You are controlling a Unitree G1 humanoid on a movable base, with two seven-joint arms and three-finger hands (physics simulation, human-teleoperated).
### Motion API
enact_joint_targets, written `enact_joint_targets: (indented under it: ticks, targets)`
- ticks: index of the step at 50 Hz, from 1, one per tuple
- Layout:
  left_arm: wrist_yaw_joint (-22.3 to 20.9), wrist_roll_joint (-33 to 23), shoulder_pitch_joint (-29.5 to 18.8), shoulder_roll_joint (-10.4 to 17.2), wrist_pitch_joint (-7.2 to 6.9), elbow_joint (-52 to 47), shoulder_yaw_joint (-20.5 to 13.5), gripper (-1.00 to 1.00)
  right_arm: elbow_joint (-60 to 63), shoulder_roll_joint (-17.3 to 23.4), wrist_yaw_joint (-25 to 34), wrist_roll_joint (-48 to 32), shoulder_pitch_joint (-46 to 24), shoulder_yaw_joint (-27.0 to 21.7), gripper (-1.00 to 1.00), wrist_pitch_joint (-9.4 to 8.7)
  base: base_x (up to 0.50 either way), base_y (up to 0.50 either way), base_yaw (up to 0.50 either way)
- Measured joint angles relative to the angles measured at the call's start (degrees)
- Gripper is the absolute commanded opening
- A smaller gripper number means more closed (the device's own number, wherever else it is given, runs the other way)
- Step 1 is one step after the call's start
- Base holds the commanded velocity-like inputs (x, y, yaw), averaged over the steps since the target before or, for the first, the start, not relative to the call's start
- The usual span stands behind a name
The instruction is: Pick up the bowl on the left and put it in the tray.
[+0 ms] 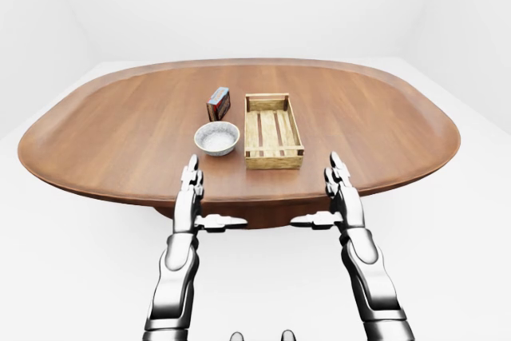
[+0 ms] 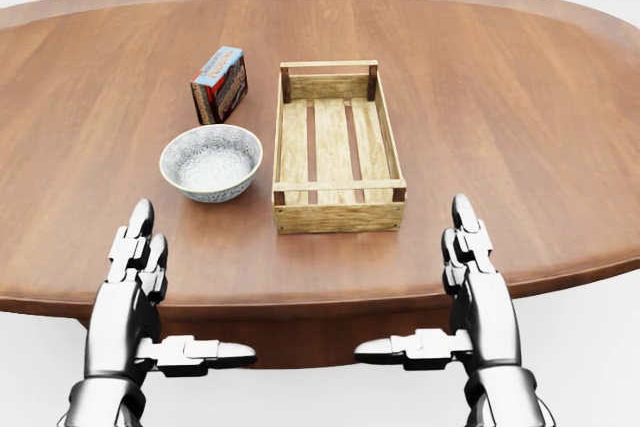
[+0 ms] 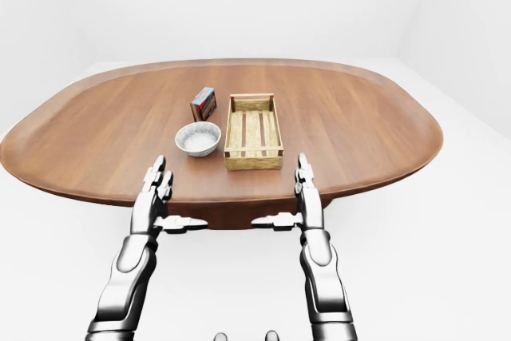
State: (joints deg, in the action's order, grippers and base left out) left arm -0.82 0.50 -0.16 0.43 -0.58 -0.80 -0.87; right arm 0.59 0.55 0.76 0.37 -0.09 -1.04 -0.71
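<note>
Bowl (image 2: 211,163) sits upright on the oval wooden bench (image 2: 500,97), just beside the left wall of the slatted tray (image 2: 339,215); a narrow gap shows between them; small red-and-blue box (image 2: 219,84) stands just above the bowl in the head view; left hand (image 2: 130,292) and right hand (image 2: 480,292) hover at the bench's lower edge; fingers (image 2: 140,232) released, extended straight, thumbs turned inward; left hand below the bowl, apart from it.
</note>
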Motion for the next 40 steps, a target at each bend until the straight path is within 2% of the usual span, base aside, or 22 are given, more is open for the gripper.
enact_joint_targets:
  ticks: [17,26,29,40]
  targets:
    - [-0.89,0.94,-0.48,0.63,-2.27,-3.19,-1.38,1.0,2.25,0.8,1.06,0.09,-0.28,-1.48,1.0,-2.47,0.0,0.0,0.0]
    - [-0.68,2.01,-1.38,1.19,-4.42,-5.85,-2.76,1.0,3.79,0.94,1.35,-0.07,-0.18,-1.74,1.0,-3.79,0.0,0.0,0.0]
    - [-0.48,2.59,-1.9,1.55,-4.42,-7.14,-3.55,1.0,4.51,0.99,1.44,-0.14,-0.11,-1.83,1.0,-4.29,0.0,0.0,0.0]
    - [0.36,5.19,-3.97,3.39,-4.42,-10.29,-7.24,1.0,9.21,1.11,1.75,-0.79,0.27,-1.83,1.0,-4.29,0.0,0.0,0.0]
